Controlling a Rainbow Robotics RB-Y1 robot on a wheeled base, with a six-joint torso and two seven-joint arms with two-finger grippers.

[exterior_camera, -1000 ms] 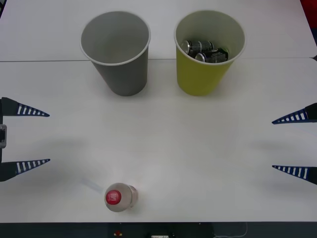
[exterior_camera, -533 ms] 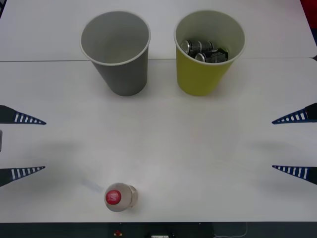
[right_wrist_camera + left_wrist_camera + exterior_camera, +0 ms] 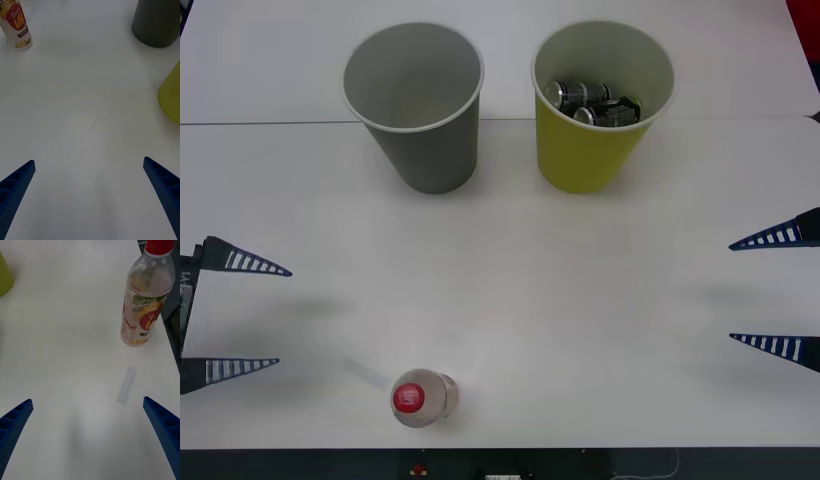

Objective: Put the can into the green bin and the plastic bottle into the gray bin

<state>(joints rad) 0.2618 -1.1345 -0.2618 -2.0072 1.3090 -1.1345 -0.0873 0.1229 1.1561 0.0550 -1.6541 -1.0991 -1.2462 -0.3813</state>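
The plastic bottle point(image 3: 421, 397) point(image 3: 145, 300) stands upright near the table's front edge, left of centre, with its red cap on; the right wrist view catches its lower part point(image 3: 16, 26). Cans point(image 3: 592, 102) lie inside the green bin point(image 3: 600, 150) at the back right. The gray bin point(image 3: 420, 105) point(image 3: 156, 22) stands beside it at the back left. My left gripper point(image 3: 240, 316) point(image 3: 88, 435) is open at the left edge, left of the bottle and apart from it. My right gripper point(image 3: 778, 292) point(image 3: 90, 191) is open at the right edge, holding nothing.
A faint pale strip point(image 3: 126, 384) lies on the white table point(image 3: 530, 290) between my left gripper and the bottle. A seam point(image 3: 270, 122) crosses the table behind the bins. The table's front edge runs close to the bottle.
My left gripper has shifted toward the table's front and slightly inward, nearer the bottle. The right gripper, bottle and bins have not moved.
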